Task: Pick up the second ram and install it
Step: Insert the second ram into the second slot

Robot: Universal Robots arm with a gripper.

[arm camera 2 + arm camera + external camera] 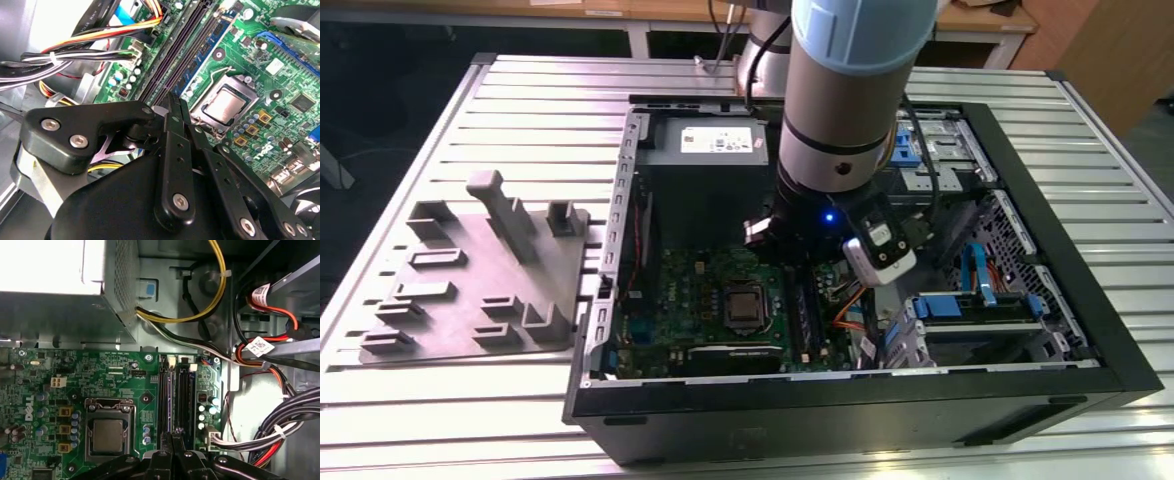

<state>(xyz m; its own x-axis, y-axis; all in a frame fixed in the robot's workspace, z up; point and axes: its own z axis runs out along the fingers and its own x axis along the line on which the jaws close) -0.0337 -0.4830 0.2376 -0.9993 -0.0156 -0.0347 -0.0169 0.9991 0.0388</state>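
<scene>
Black gripper (172,100) linkages were seen closest in both wrist views. The fingers (172,145) were observed drawn together, with no gap visible at the tips. The tips were positioned at the near end of the memory slots (185,395). A blue-green ram (205,52) was noted standing on edge in the slot nearest the CPU (226,106), just beside the fingertips. Whether it was touched or pinched could not be determined. Slots and CPU were mounted on the green motherboard (100,375). Bundled cables (280,430) were noted on the side of the slots away from the CPU. Beyond the board, the grey power supply (45,265) was seen against the case wall. In the exterior view, the arm (834,130) was seen reaching down into the open case (854,400). A grey tray (480,280) was recorded on the table (440,400), at the exterior view's left of the case.
</scene>
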